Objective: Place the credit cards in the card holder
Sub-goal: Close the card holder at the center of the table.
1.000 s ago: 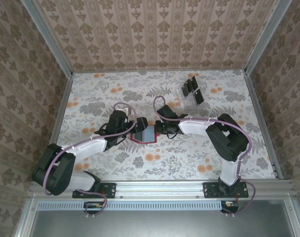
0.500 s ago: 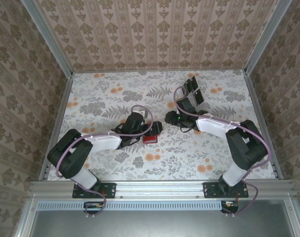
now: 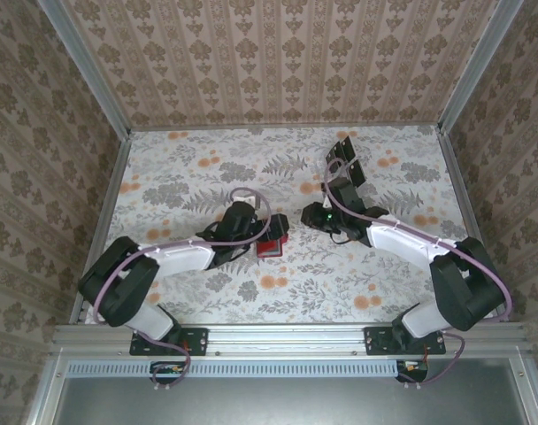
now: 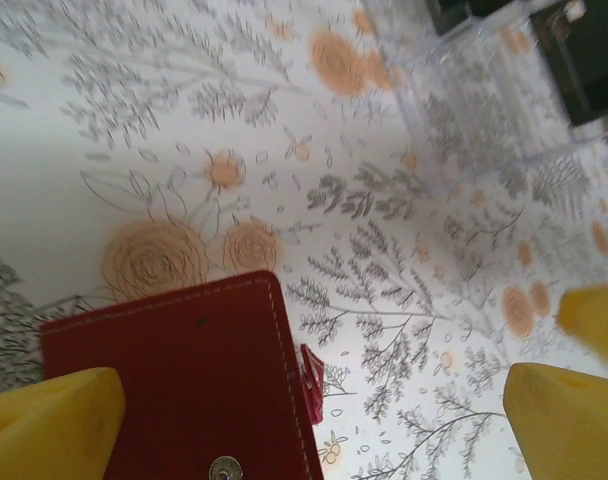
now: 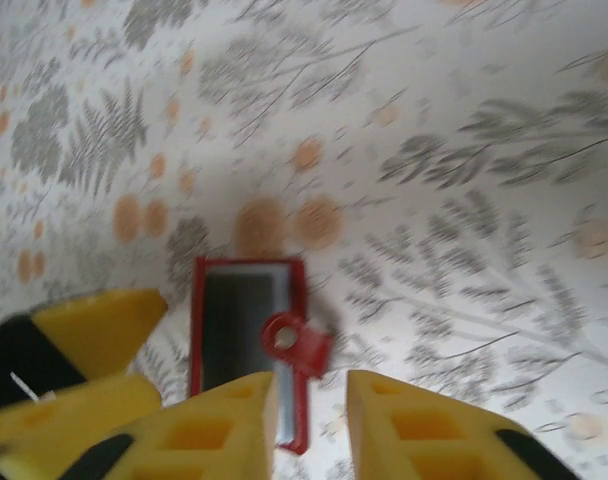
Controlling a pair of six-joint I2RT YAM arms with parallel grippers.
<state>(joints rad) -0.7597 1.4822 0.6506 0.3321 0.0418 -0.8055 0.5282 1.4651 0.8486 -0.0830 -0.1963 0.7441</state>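
The card holder [image 3: 271, 247] is a small red case lying mid-table. In the right wrist view the card holder [image 5: 246, 345] shows a dark card inside its red rim and a snap tab [image 5: 296, 342]. In the left wrist view the card holder [image 4: 184, 380] shows red stitched leather with a metal stud. My left gripper [image 3: 274, 232] [image 4: 314, 405] is wide open over it, one finger [image 4: 54, 420] above the leather. My right gripper [image 3: 311, 218] [image 5: 312, 405] hangs to the holder's right, its fingers slightly apart and holding nothing. Dark credit cards [image 3: 344, 152] stand at the back right.
A clear plastic stand [image 4: 484, 90] holds the dark cards [image 3: 356, 173] near the back right corner. Patterned walls close the table on three sides. The left gripper's yellow finger [image 5: 74, 340] shows beside the holder. Floral tabletop [image 3: 295, 292] lies bare near the front.
My right gripper has drawn back from the holder toward the back right, and its fingers have parted. My left gripper has shifted right over the holder, which now looks narrower from above.
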